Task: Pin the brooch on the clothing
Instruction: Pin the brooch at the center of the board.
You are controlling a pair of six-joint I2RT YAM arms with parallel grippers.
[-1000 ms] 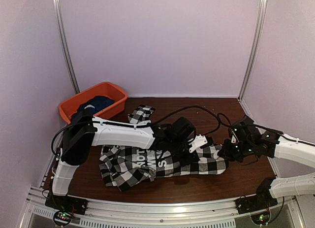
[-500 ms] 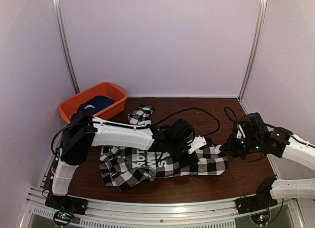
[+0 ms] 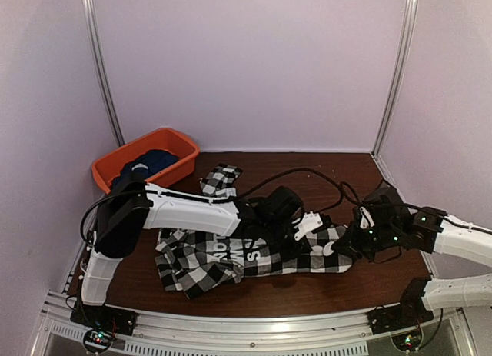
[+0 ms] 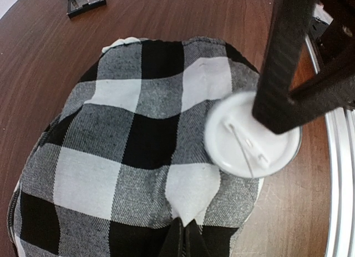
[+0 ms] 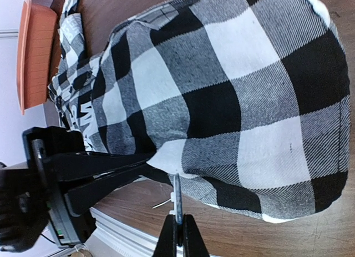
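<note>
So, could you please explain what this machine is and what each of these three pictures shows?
These are two robot arms, left and right, bolted at the near edge of a table. The wide picture looks down from above and behind them; the other two come from a camera on each wrist. A checked shirt lies on the table, and an orange tub at the back left holds a dark blue garment. The left gripper is shut, pinching a fold of the shirt. The right gripper is shut on a round white brooch, its pin side showing, near that fold.
</note>
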